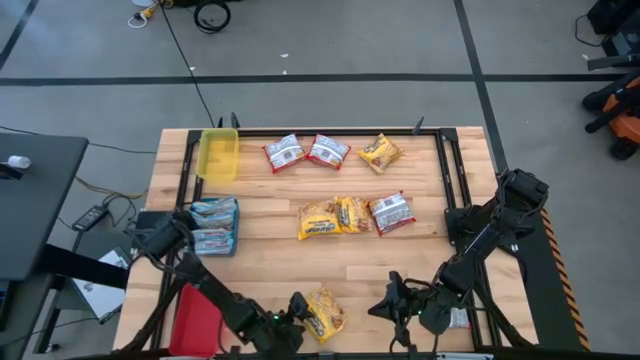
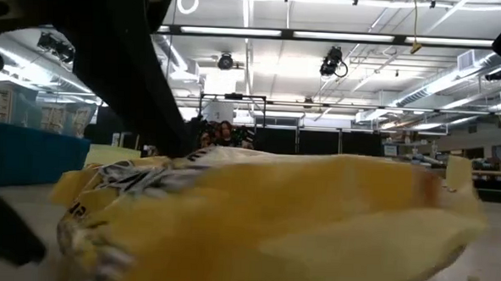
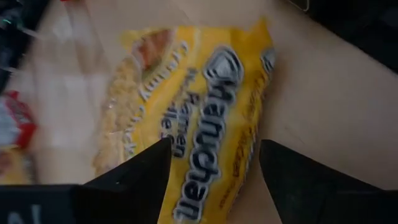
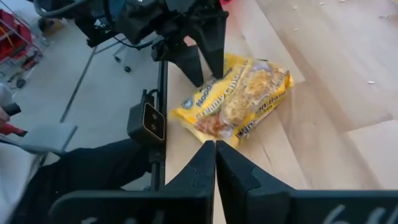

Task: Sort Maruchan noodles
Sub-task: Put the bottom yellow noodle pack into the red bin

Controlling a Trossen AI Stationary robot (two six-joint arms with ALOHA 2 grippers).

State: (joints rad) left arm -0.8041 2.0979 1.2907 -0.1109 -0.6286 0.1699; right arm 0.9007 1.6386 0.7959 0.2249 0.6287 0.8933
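A: What is seen on the wooden table (image 1: 420,250), largest first?

B: A yellow tray (image 1: 219,154) and a blue tray (image 1: 214,226) are set along the left side; the blue one is filled with pale blue packets. A red tray (image 1: 197,318) is seen at the near left corner. Sealed packets of Maruchan noodles (image 1: 347,214) are grouped mid-table, and one yellow packet (image 4: 233,102) is lying at the near edge.

A: And the grippers?

B: The left gripper (image 4: 202,59) is poised at that yellow packet with its fingers (image 3: 134,174) spread wide on either side; nothing is gripped. The right gripper (image 4: 215,149) is held just beside the packet, fingers pressed together, empty.

A: What could go wrong?

B: The packet could be nudged off the near edge if the spread fingers are lowered off-centre. A thin, slippery wrapper may be pinched by a corner only and dropped on the way to a tray. The two arms are close, so contact between them is a risk.
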